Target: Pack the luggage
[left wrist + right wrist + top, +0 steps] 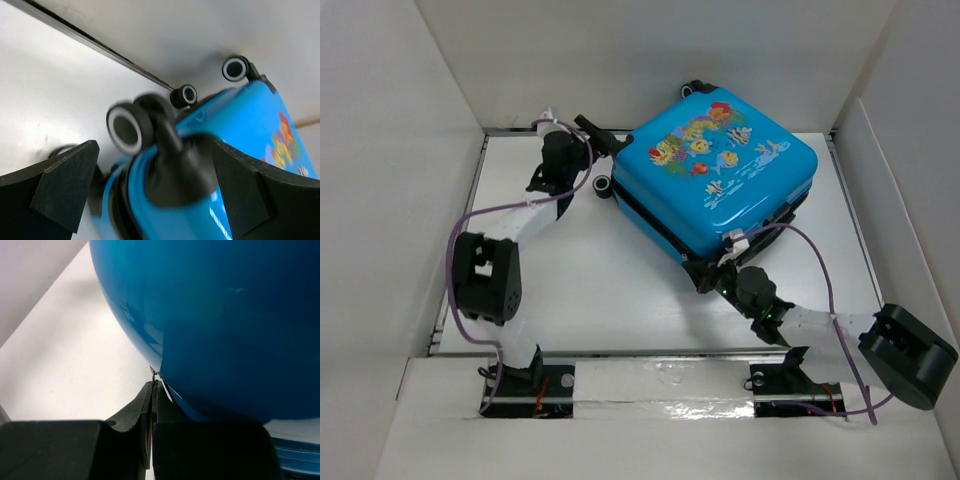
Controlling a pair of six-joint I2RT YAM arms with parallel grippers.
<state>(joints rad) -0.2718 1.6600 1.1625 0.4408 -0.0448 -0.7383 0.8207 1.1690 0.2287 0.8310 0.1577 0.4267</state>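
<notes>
The luggage is a bright-blue suitcase with a fish print. It lies closed and flat at the back right of the table. My left gripper is open at its left corner. In the left wrist view the fingers straddle the blue shell and a black wheel mount with a white-rimmed wheel. My right gripper is at the near corner. In the right wrist view it is shut on a small metal zipper pull under the blue shell.
White walls box in the table on the left, back and right. A dark rail runs along the back wall behind the suitcase's wheels. A foil-taped ledge lies along the front by the arm bases.
</notes>
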